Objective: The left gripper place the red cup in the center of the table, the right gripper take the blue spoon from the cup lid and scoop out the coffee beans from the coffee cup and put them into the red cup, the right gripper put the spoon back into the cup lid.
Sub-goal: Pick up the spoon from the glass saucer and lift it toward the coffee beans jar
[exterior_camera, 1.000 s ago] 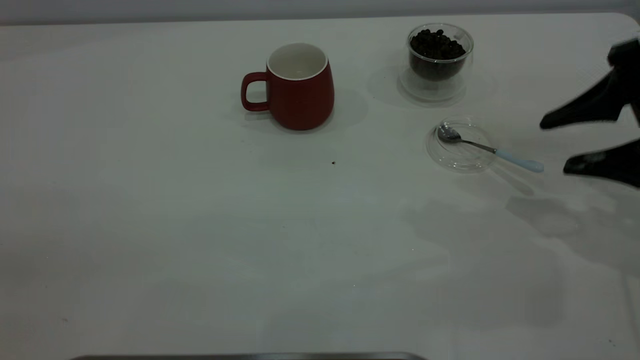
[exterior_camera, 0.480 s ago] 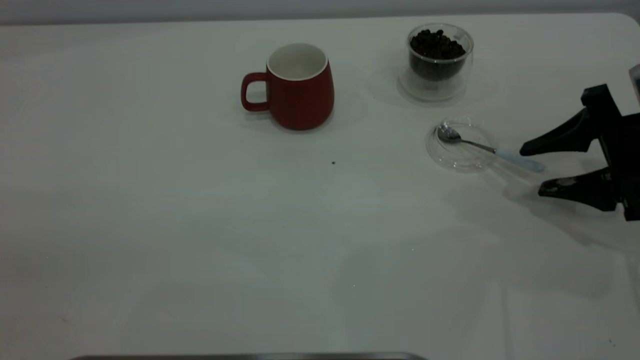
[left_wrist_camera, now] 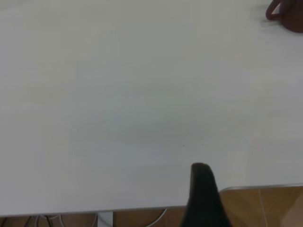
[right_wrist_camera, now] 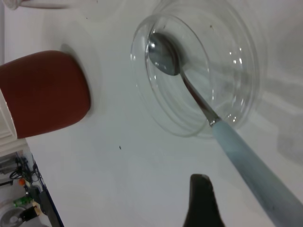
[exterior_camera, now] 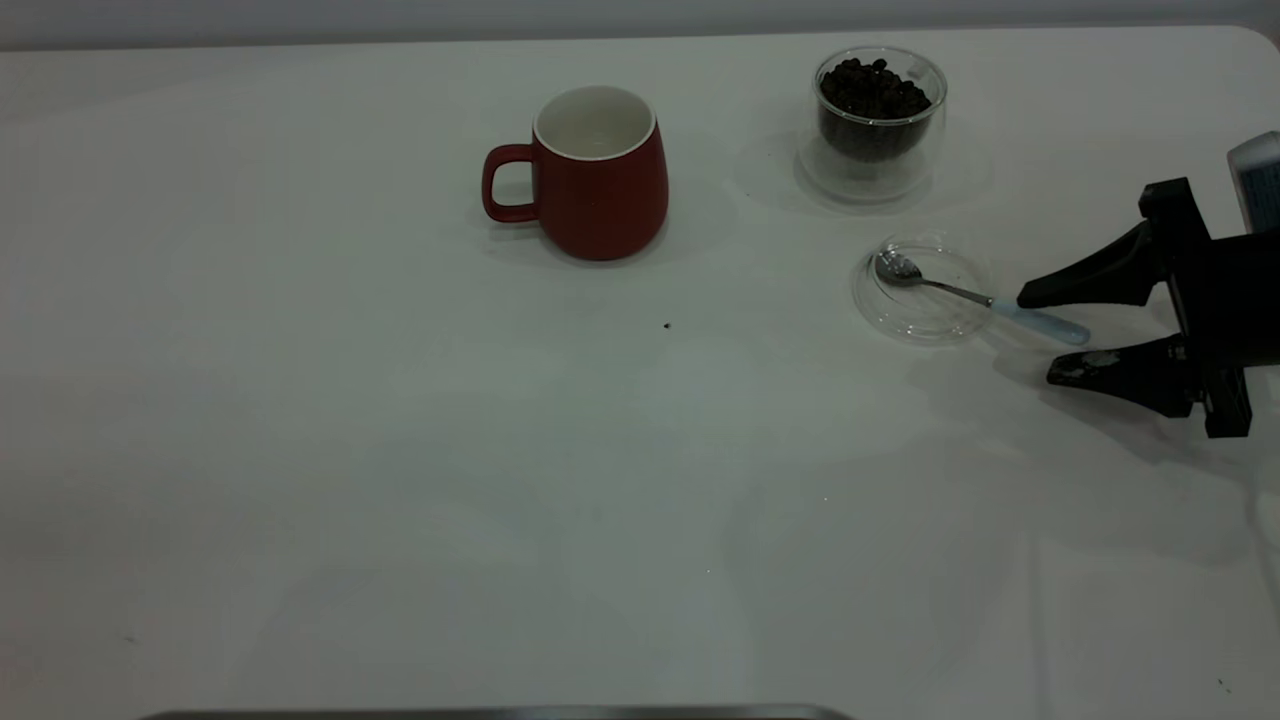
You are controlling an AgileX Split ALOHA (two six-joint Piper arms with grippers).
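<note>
The table [exterior_camera: 350, 480] lies open and bare ahead of the left gripper. Right gripper's fingers spread wide, holding nothing, straddling the blue spoon [exterior_camera: 985, 300] handle tip. Spoon bowl rests in the cup lid [exterior_camera: 920, 315] just ahead; coffee cup [exterior_camera: 880, 125] and red cup [exterior_camera: 600, 175] stand farther off.

red cup [left_wrist_camera: 289, 14] cropped at left-wrist frame edge

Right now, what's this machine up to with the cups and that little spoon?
The right gripper, open, sits around the handle end of the blue spoon, whose bowl rests in the cup lid. The red cup stands empty mid-table; the coffee beans are in the coffee cup. The left gripper waits at the table's edge.
</note>
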